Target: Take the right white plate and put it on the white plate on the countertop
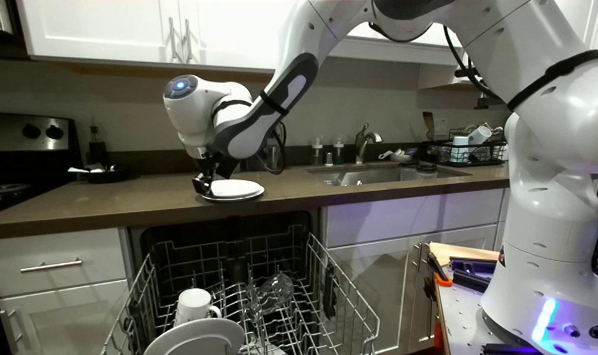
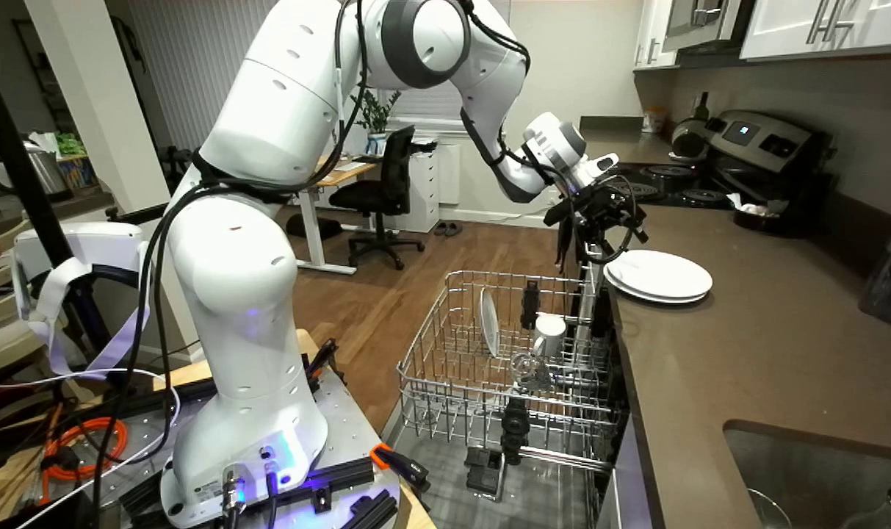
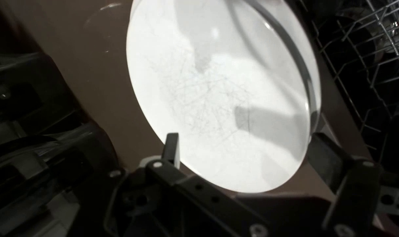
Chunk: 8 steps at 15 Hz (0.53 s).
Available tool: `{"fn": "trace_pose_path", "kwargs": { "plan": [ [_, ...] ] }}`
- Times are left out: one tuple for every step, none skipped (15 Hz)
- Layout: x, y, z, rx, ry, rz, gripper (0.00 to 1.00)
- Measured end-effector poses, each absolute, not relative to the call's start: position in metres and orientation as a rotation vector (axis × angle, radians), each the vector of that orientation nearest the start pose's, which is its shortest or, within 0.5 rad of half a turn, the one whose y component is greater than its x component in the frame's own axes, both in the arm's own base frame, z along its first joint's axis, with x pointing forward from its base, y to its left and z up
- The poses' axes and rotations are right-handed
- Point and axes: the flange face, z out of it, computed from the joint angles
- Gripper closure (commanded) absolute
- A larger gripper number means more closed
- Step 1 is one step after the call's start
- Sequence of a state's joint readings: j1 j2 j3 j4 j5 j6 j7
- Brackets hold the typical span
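- Gripper [image 3: 245,144]: fingers spread wide apart, straddling one end of the top plate [image 3: 212,98]; no hold on anything is apparent. Finger contact with the rim cannot be confirmed.
- Location: the top plate lies on the lower plate [image 3: 301,42], near the front edge of the countertop [image 1: 131,197], with the dishwasher rack [image 2: 449,404] below. The lower plate's rim shows past it on the rack side.
- Step in hand, as judged: the gripper looks set to grasp; picking up the top plate appears to be what is next. The rack plate [image 1: 195,337], standing on edge, does not conflict with this reading.
- Check finger clearance on both sides before any motion.
- Lower the gripper to the top plate, slowly. Avoid sideways travel: a finger could catch the rim and slide the plate toward the front edge.
- Do not bring the fingers together until they are around the top plate's edge.
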<state>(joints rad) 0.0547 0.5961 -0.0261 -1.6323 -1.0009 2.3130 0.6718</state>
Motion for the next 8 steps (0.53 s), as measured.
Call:
{"fn": "trace_pose_path", "kwargs": {
  "plan": [
    [0.700,0.007,0.290,2.416,0.050,0.423,0.00],
    [0.698,0.008,0.293,2.422,0.049,0.424,0.00],
    [0.695,0.009,0.296,2.434,0.055,0.423,0.00],
    [0.692,0.012,0.298,2.455,0.065,0.417,0.00],
    [0.687,0.016,0.298,2.489,0.082,0.408,0.00],
    [0.681,0.022,0.298,2.524,0.106,0.397,0.00],
    [0.673,0.029,0.297,2.565,0.138,0.380,0.00],
    [0.663,0.036,0.295,2.607,0.171,0.357,0.00]
  ]
}}
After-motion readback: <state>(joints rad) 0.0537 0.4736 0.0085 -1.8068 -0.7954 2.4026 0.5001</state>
